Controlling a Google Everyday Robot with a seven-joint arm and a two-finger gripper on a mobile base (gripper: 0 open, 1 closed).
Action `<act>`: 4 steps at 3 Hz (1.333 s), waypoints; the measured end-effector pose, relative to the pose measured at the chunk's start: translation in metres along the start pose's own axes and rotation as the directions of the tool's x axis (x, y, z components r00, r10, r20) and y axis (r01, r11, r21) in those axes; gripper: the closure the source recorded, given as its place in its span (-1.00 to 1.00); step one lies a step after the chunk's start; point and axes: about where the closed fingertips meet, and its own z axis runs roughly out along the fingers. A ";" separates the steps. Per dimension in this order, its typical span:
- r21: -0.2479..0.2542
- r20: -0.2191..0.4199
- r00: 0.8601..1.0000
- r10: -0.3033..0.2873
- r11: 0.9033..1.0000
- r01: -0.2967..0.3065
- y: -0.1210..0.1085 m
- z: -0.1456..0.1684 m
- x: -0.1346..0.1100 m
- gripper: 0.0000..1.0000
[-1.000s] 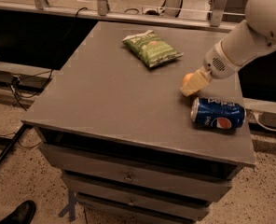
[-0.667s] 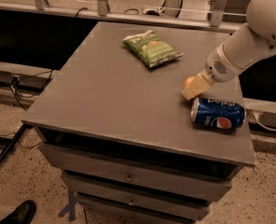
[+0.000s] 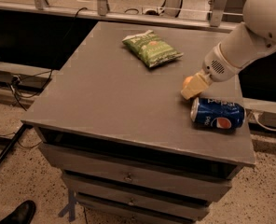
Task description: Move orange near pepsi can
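The pepsi can (image 3: pixel 217 113) lies on its side near the right front of the grey cabinet top (image 3: pixel 110 87), blue with white lettering and the globe logo. The orange (image 3: pixel 188 82) shows only as a small round patch between my pale fingers (image 3: pixel 196 87), just left of and behind the can's silver end. My gripper (image 3: pixel 192 89) comes down from the white arm at the upper right. It is opening around the orange, low over the surface, a short gap from the can.
A green crinkled chip bag (image 3: pixel 151 49) lies at the back middle of the top. The cabinet has drawers (image 3: pixel 128 176) below its front edge. Cables run over the floor at the left, and a black shoe (image 3: pixel 17 213) is at the bottom left.
My gripper with the orange has stayed almost in place. The can and the chip bag have not moved.
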 end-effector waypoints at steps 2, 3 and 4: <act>0.001 -0.007 1.000 -0.001 1.000 0.001 0.002 -0.001 -0.001 -1.00; 0.004 -0.007 1.000 0.000 1.000 0.000 0.002 -0.002 0.000 -1.00; 0.021 0.067 0.998 -0.001 1.000 0.000 0.003 -0.010 -0.010 -1.00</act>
